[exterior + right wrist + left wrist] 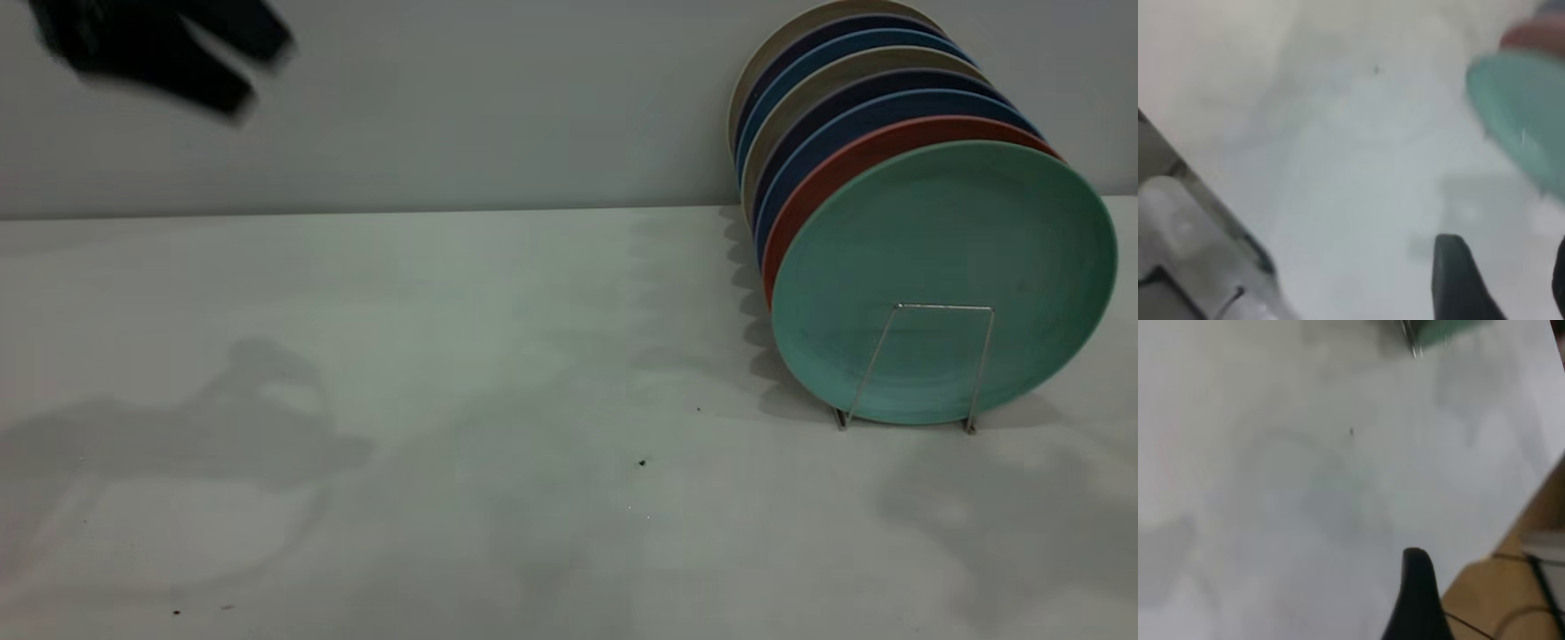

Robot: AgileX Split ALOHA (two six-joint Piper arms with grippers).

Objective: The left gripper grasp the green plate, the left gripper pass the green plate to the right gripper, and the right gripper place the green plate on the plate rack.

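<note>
Teal-green and matte, the round green plate stands upright at the front of the thin silver wire plate rack on the right of my white table. It leans against a salmon-pink plate, with dark blue and beige plates stacked behind it. One trapezoid wire loop crosses the green plate's lower face.

My left gripper, black with two tapered fingers, hangs high at the exterior view's upper left, well apart from the rack; its fingers look spread with nothing between them (it is blurred). On its wrist view I see one black fingertip above bare table.

My right gripper shows only on its own wrist view: two dark fingers apart, empty, with the green plate's rim farther off.
</note>
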